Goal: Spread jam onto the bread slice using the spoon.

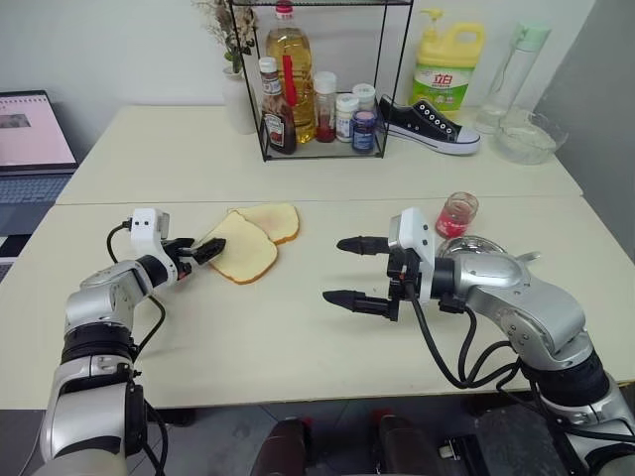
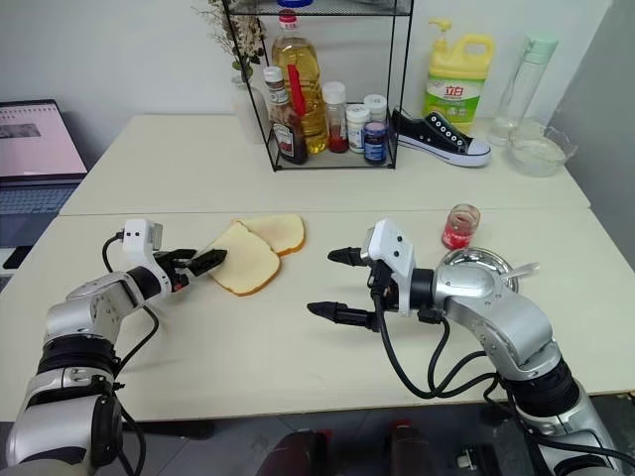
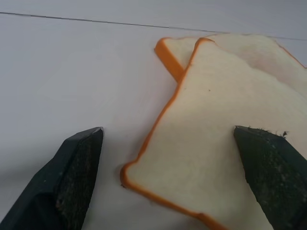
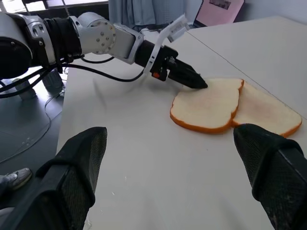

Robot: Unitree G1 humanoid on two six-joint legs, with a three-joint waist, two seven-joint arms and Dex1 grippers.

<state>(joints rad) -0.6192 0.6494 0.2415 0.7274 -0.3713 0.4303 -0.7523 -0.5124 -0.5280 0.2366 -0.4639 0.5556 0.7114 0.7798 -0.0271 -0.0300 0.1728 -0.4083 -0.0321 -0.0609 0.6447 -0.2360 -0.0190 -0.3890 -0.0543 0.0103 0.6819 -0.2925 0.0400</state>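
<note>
The wide cream desk [image 1: 298, 337] carries two overlapping bread slices; the pale cream, gold-crusted bread slice [image 1: 241, 249] lies in front, its long axis running diagonally away from the robot toward the squarer second slice [image 1: 273, 220] it partly covers. The left gripper [image 1: 203, 250] reaches its near edge, fingers apart; the left wrist view shows them straddling a corner. The right gripper [image 1: 349, 271] hangs well apart, fingers spread wide. Behind its arm, the shiny metal bowl [image 2: 476, 266] and thin spoon handle [image 2: 523, 268] are half hidden.
</note>
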